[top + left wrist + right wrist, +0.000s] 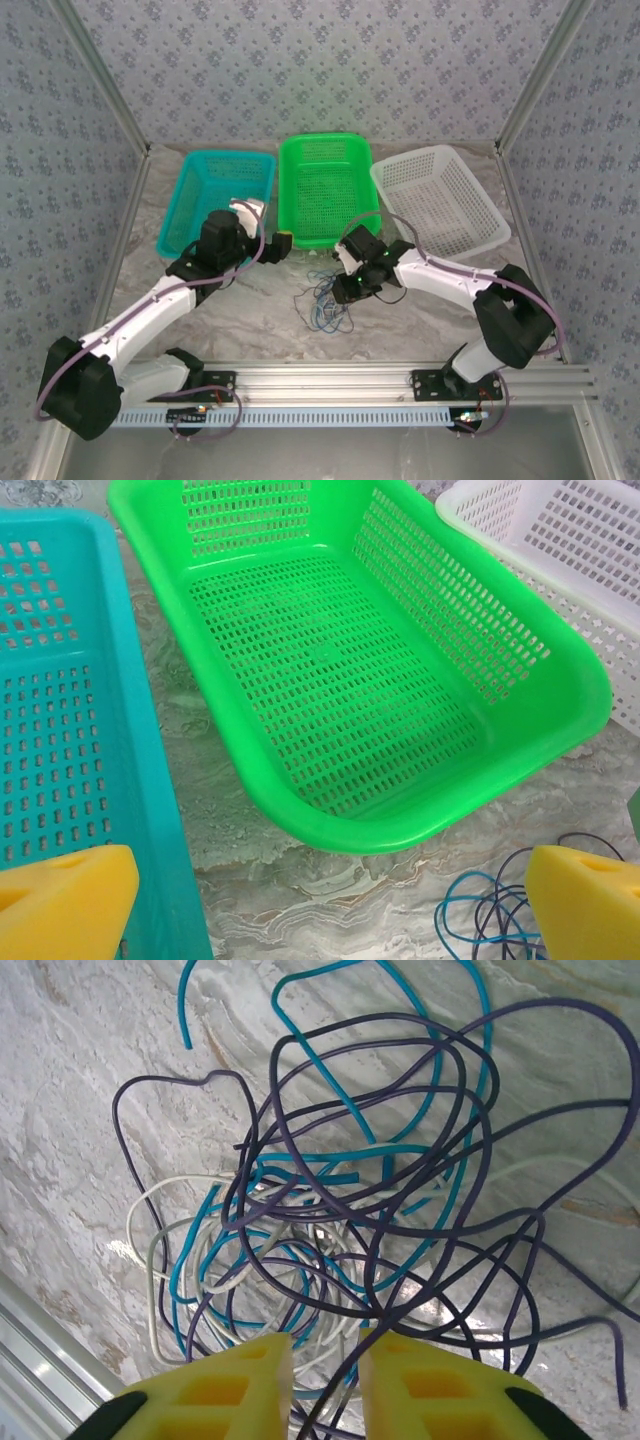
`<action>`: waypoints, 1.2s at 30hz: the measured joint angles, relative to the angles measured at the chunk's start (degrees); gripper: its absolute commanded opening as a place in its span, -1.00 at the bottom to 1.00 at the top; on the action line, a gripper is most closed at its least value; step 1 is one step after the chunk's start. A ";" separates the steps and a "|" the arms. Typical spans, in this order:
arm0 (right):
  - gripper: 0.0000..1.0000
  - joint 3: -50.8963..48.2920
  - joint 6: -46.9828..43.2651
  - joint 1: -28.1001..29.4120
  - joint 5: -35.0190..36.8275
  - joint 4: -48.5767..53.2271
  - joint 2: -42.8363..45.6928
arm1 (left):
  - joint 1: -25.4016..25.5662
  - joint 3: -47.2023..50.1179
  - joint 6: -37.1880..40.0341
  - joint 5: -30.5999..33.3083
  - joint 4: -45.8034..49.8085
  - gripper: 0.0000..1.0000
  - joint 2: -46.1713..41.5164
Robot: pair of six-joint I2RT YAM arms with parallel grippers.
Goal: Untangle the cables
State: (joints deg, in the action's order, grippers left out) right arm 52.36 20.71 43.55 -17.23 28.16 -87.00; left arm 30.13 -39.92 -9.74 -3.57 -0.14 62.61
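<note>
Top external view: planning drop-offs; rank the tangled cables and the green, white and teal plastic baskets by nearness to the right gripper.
1. Tangled thin cables, at the right gripper.
2. Green plastic basket, just behind.
3. White plastic basket, back right, and teal plastic basket, back left: too close to call.

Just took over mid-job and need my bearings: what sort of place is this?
Probably a lab robot test cell: patterned walls on an aluminium frame enclose a marbled table, three plastic baskets stand in a row at the back, and tangled cables lie before them.
</note>
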 measured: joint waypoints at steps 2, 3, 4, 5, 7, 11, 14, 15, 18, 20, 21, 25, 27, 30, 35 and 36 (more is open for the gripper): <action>-0.83 0.26 0.33 0.33 0.57 -0.04 0.07 | 0.00 0.00 0.00 0.02 0.00 0.99 0.00; -0.88 0.31 0.42 0.48 0.98 -0.04 0.26 | 0.00 0.00 0.00 0.02 0.00 0.99 0.00; -0.91 0.31 0.55 0.50 1.42 0.04 0.63 | 0.00 0.00 0.00 0.02 0.00 0.99 0.00; -0.94 0.31 0.63 0.61 1.99 0.24 1.40 | 0.00 0.00 0.00 0.00 0.00 0.99 0.00; -0.99 0.35 0.70 0.63 3.08 0.66 3.54 | 0.00 0.00 0.00 0.00 0.00 0.99 0.00; -1.00 1.42 0.44 0.26 4.39 2.27 9.38 | 0.44 0.00 -0.26 -0.28 -0.07 0.98 0.20; -1.00 2.73 0.00 -0.61 4.35 3.34 13.00 | 1.42 0.00 -0.61 -1.62 -0.63 0.99 1.16; -1.00 3.30 -0.22 -1.05 4.24 3.85 14.03 | 1.88 0.00 -0.81 -2.12 -1.03 0.98 1.66; -1.00 4.70 -0.90 -2.32 3.17 5.09 15.91 | 3.65 0.00 -0.92 -3.93 -2.27 0.98 3.30; -1.00 5.42 -1.22 -2.97 2.43 5.73 16.61 | 5.07 0.00 -0.96 -4.98 -3.21 0.97 4.50; -1.00 5.75 -1.49 -3.23 2.14 6.03 16.96 | 5.81 0.00 -1.05 -5.55 -3.58 0.95 5.20; -1.00 6.45 -1.90 -4.20 0.61 6.29 18.58 | 8.35 -0.09 -1.46 -7.87 -5.16 0.89 8.07; -1.00 6.97 -1.97 -4.85 -0.42 6.38 19.82 | 9.27 -0.57 -1.92 -9.14 -6.25 0.87 9.77; -1.00 8.20 -2.14 -6.08 -1.95 6.36 21.53 | 10.14 -1.90 -2.36 -10.67 -7.65 0.85 11.98; -1.00 10.05 -2.32 -7.30 -3.56 6.32 22.64 | 10.91 -4.66 -2.82 -12.35 -10.01 0.84 14.47; -1.00 10.16 -2.32 -7.41 -3.67 6.32 22.69 | 11.08 -5.27 -3.02 -12.57 -10.36 0.84 14.86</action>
State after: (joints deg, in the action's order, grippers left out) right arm 62.52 18.39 36.14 -20.91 34.48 -64.31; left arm 41.21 -45.19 -12.75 -16.14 -10.50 77.47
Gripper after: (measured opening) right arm 0.067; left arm 0.924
